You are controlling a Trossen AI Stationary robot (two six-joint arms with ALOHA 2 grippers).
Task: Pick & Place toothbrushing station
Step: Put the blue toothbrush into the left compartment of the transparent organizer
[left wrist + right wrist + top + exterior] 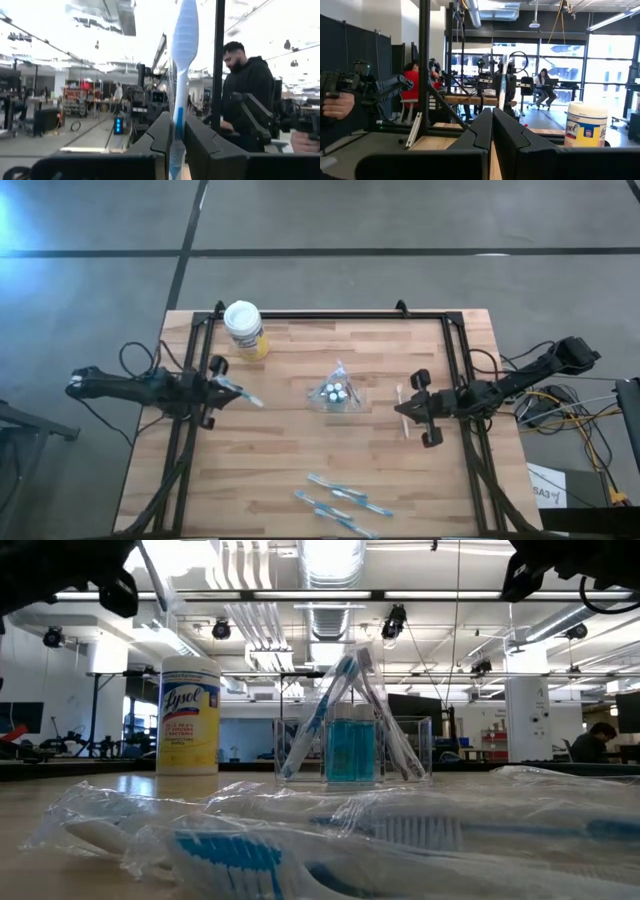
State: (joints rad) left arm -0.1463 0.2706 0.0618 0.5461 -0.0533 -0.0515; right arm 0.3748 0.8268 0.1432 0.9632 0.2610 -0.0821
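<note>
Blue-white toothbrush (182, 60) handle hidden between left claw (174, 131) fingers.

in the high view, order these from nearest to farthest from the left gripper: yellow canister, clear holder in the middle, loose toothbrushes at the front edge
From the left gripper, holding a toothbrush:
1. yellow canister, back-left of the table.
2. clear holder, table centre.
3. loose toothbrushes, front edge, right of centre.

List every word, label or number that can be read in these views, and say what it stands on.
"Lysol": on the yellow canister, low view.
Smaller print under it on the same label: too small to read.
The canister's label in the right wrist view: blue marks, blurred, unreadable.
White sign on the floor beside the table: illegible.
</note>
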